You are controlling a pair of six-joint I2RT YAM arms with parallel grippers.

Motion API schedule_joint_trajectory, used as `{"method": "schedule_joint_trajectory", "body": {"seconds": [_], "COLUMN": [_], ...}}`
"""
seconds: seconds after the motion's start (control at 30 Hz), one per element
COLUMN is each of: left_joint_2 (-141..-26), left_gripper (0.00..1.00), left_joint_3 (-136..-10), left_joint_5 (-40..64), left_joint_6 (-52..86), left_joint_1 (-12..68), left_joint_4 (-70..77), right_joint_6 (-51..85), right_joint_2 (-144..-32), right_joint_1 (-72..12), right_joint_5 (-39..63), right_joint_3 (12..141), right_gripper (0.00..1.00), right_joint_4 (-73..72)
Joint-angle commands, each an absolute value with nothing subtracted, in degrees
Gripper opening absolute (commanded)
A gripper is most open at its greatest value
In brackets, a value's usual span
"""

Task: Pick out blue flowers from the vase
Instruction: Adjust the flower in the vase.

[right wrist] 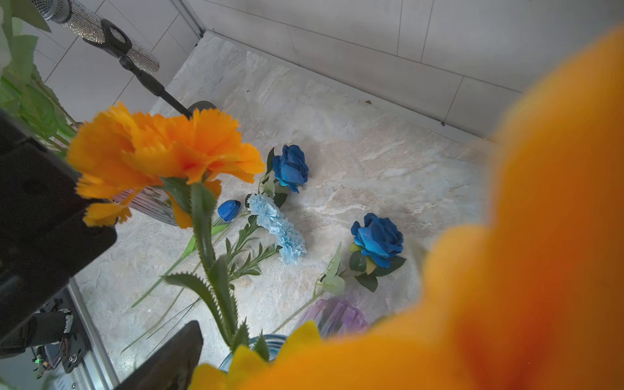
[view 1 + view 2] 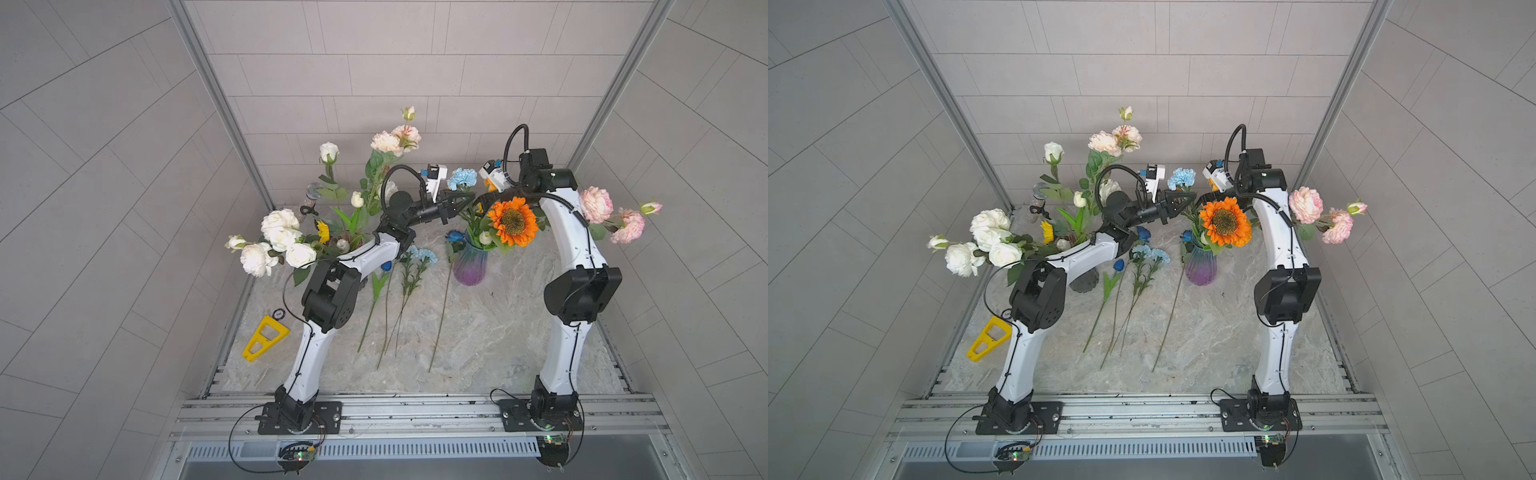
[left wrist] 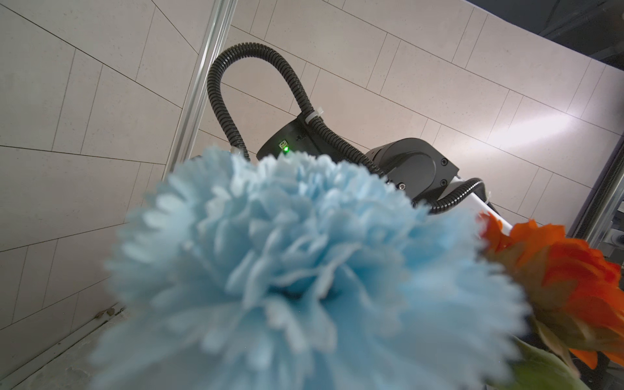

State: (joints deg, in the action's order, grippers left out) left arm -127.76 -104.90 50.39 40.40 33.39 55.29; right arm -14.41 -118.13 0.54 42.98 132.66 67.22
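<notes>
**One blue bloom left over the vase**

Two dark blue roses (image 1: 291, 167), a tulip bud (image 1: 229, 210) and a carnation spray (image 1: 277, 226) lay on the surface (image 2: 498, 332). Only the light blue carnation (image 2: 462, 178) stood above the vase (image 2: 470, 266). The left gripper (image 2: 467, 198) had its jaws pinched on that stem just under the bloom. The right gripper (image 2: 485, 200), beside the sunflower (image 2: 512, 221), had its jaws wide and apparently empty.

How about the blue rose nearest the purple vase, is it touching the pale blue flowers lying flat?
Apart. The right wrist view shows bare table between the blue rose and the pale blue flowers.
</notes>
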Motion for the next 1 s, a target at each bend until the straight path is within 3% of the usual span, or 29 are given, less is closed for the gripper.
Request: {"method": "schedule_joint_trajectory", "body": {"seconds": [0.0,0.43,0.97], "left_joint_2": [-124.99,-116.99,-106.00], "left_gripper": [0.01,0.01,0.01], "left_joint_3": [-107.00,-107.31,-107.29], "left_joint_5": [51.93,51.44,48.19], "left_joint_6": [38.86,22.69,15.99], "left_joint_1": [33.75,33.57,29.36], "left_joint_4": [54.61,35.66,26.48], "right_joint_6": [-18.17,-18.24,-16.81], "right_joint_2": [-116.23,-116.13,-115.97], "right_joint_1": [0.44,0.53,0.85], "right_joint_5": [45.64,39.03,37.34], "right_joint_3": [131.92,129.46,129.10], "right_gripper": [0.96,0.96,0.96], "right_joint_4": [71.05,71.40,69.54]}}
